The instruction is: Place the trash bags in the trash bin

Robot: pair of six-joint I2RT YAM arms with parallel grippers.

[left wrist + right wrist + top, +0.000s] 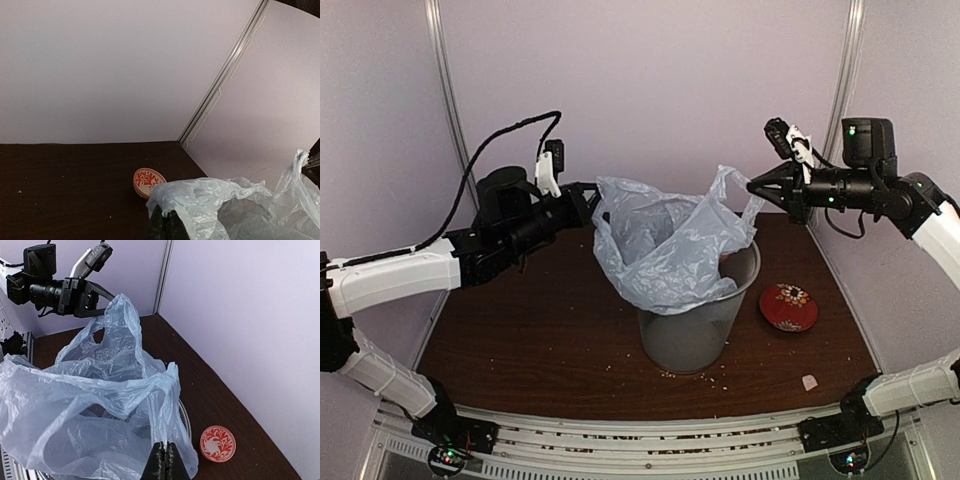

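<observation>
From above, the trash bin (695, 330) stands mid-counter (540, 340) with the trash bag (670, 245) draped over its rim and billowing up out of it. The left end effector (595, 205) sits at the bag's 9 o'clock, pinched together on the plastic edge. The right end effector (755, 185) is at 2 o'clock, clamped on the bag's raised corner. A red dish (788, 306) lies at the bin's 3 o'clock, apart from it.

In the left wrist view, the left end effector (167, 225) is closed at 6 o'clock, and the trash bag (210, 200) spreads from its tips toward 3 o'clock. The red dish (148, 182) lies just beyond.

In the right wrist view, the right end effector (164, 462) is closed on a fold of the trash bag (90, 405), which fills the frame toward 9 o'clock. The left end effector (102, 307) grips the far edge at 11 o'clock, and the red dish (218, 443) rests at 4 o'clock.
</observation>
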